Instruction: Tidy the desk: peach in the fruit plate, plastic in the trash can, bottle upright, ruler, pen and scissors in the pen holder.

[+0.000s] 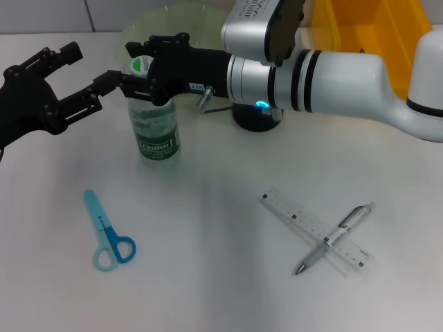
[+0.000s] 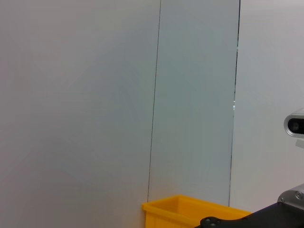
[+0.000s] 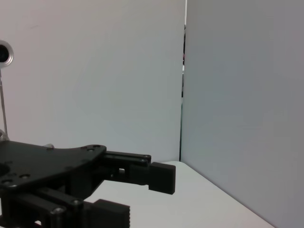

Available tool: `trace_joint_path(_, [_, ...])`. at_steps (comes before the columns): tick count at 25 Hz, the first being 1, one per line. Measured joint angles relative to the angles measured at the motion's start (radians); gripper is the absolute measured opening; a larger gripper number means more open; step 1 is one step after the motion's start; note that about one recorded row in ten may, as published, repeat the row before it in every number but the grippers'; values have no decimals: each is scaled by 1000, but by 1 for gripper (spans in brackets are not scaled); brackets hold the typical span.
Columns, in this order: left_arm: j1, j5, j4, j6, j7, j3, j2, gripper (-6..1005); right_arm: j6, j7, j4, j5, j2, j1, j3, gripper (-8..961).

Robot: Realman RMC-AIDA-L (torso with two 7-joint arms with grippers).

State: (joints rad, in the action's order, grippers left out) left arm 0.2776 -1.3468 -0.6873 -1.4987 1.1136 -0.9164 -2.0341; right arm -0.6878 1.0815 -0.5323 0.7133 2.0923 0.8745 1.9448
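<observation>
A clear water bottle (image 1: 157, 131) with a green cap stands upright on the white desk. My right gripper (image 1: 119, 63) reaches in from the right; its open fingers sit on either side of the bottle's top. My left gripper (image 1: 79, 76) is open and empty just left of the bottle; it also shows in the right wrist view (image 3: 142, 190). Blue scissors (image 1: 109, 236) lie front left. A clear ruler (image 1: 315, 232) lies front right with a silver pen (image 1: 337, 236) across it. A black pen holder (image 1: 255, 119) stands behind my right arm. The peach and the plastic are out of view.
A clear glass plate (image 1: 173, 21) sits at the back, partly hidden by my right arm. A yellow bin (image 1: 367, 28) stands at the back right and shows in the left wrist view (image 2: 190, 211). The wrist views otherwise show grey wall panels.
</observation>
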Motion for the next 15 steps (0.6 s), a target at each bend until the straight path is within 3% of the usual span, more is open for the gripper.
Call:
trace_joint_path(8, [0, 0, 0, 0, 0, -1, 0, 792, 0, 0, -6, 0, 0, -6, 0, 552])
trace_joint_path(15, [-1, 0, 0, 0, 0, 4, 0, 792, 2, -23, -89, 0, 0, -75, -28, 558])
